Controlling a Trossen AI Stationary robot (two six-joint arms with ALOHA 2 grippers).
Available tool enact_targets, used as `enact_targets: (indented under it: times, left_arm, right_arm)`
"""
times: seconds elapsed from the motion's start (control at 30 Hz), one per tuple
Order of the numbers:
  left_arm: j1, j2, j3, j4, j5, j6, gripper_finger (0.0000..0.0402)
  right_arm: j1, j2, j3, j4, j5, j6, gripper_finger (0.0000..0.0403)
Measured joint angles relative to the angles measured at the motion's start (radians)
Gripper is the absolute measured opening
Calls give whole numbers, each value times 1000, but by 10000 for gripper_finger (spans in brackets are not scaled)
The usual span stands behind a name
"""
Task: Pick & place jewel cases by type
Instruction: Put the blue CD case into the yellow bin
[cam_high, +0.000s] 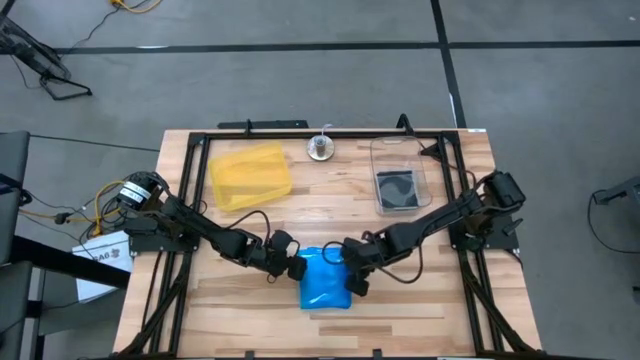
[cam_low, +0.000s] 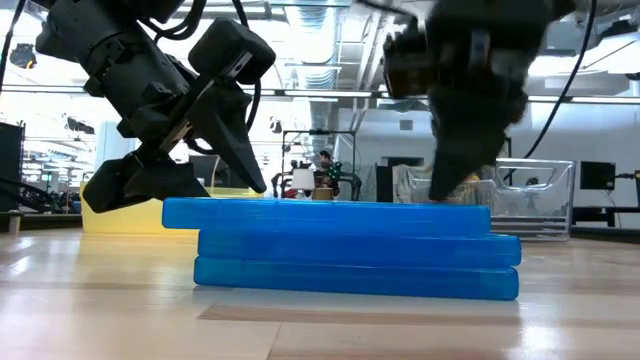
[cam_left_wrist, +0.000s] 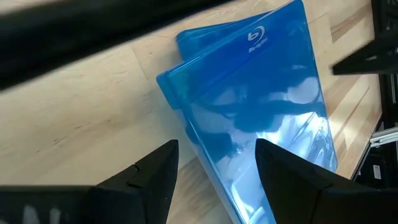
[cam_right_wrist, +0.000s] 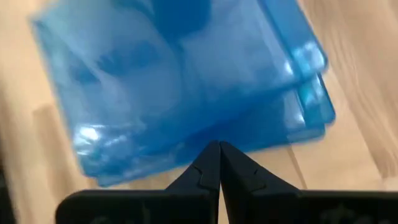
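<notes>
three translucent blue jewel cases (cam_low: 355, 248) lie stacked and slightly skewed, well in front of the yellow tray (cam_high: 249, 176). the left gripper (cam_left_wrist: 214, 177) is spread at their edge; the right gripper (cam_right_wrist: 219, 163) is pressed together above them.

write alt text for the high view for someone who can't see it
Seen from above, both grippers meet at a stack of blue jewel cases on the wooden table: left gripper open, right gripper shut. Behind sit a yellow tray and a clear tub holding a black case.
</notes>
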Motion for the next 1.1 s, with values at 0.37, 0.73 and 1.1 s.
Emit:
enact_targets:
  times: [0.37, 0.73, 1.1]
  left_arm:
    - [1, 0, 0, 18, -2, -1, 206]
    - [2, 0, 0, 70, -26, 7, 206]
    - [2, -6, 0, 75, 8, 11, 153]
  right_arm:
    - [0, 111, 56, 67, -56, 2, 0]
    - [-52, 225, 195, 125, -65, -54, 0]
    - [-63, 251, 275, 39, -101, -105, 0]
